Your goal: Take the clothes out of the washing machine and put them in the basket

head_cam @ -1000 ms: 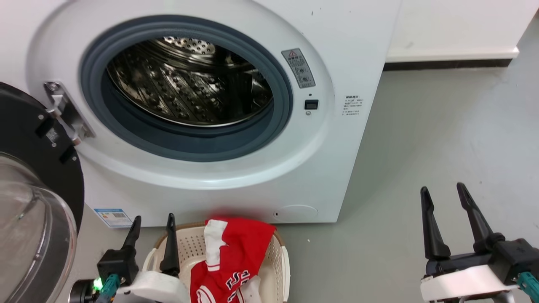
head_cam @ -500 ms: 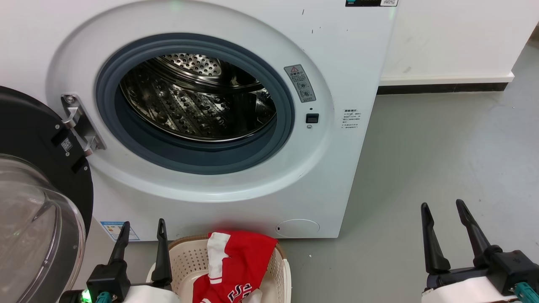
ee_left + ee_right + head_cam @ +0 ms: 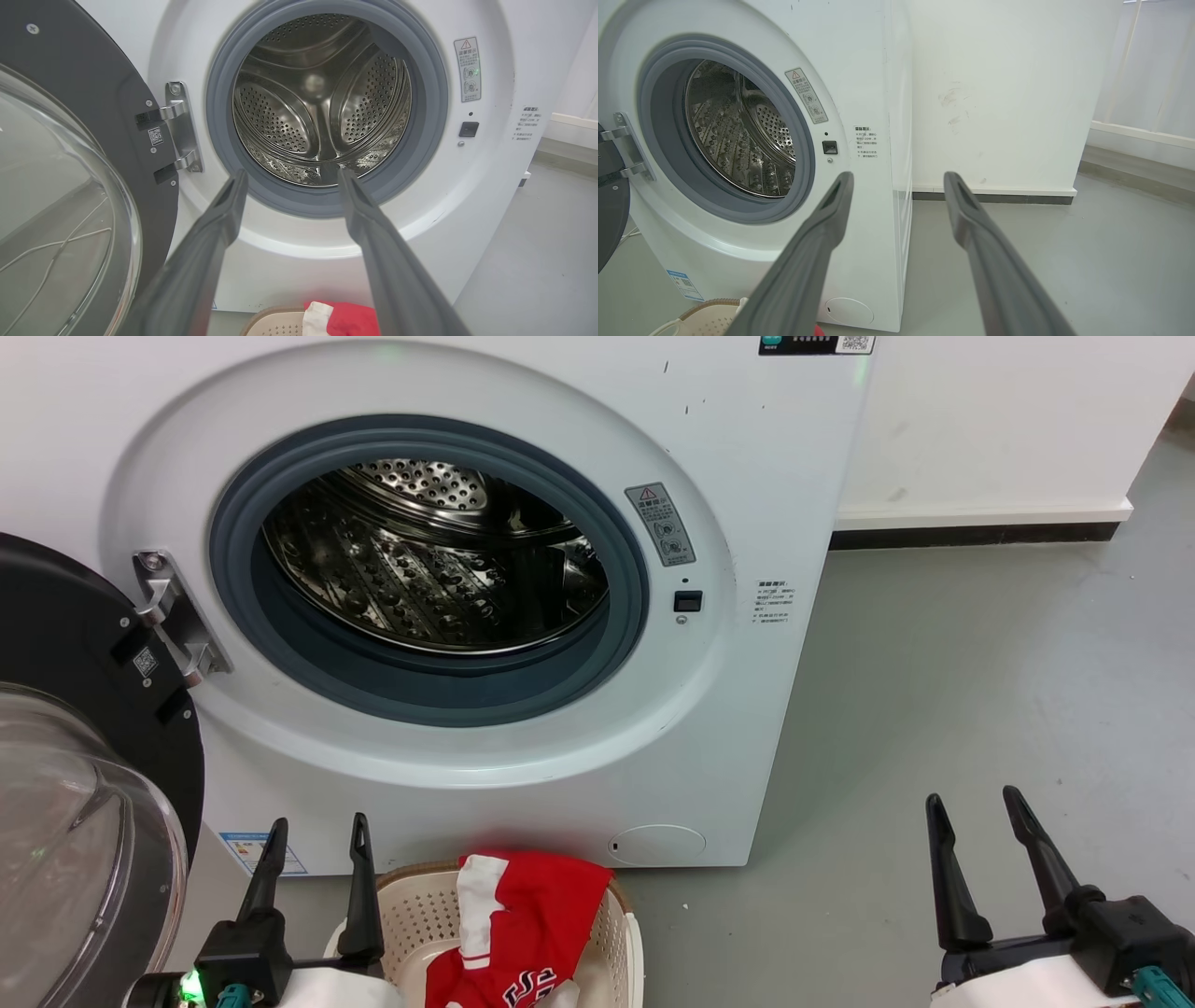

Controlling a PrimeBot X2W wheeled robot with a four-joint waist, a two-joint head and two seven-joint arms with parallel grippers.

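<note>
The white washing machine [image 3: 747, 448] stands ahead with its black-rimmed glass door [image 3: 65, 784] swung open to the left. Its steel drum [image 3: 429, 560] shows bare metal and no fabric in the head, left wrist [image 3: 322, 98] and right wrist [image 3: 738, 130] views. On the floor in front stands the cream basket [image 3: 411, 905], with the red and white clothes [image 3: 532, 915] lying in it and draped over its far rim. My left gripper [image 3: 316, 835] is open just left of the basket, nothing between its fingers. Far to the right, over the floor, my right gripper [image 3: 971, 807] is open and holds nothing.
Grey floor [image 3: 980, 691] stretches right of the machine to a white wall with a dark skirting [image 3: 971, 534]. The open door juts out on the left, close beside my left arm. A cable [image 3: 56, 252] shows through the door glass.
The whole head view has shifted, so the machine now sits lower in it and my right gripper lies nearer the bottom edge. The clothes lie in the basket as before.
</note>
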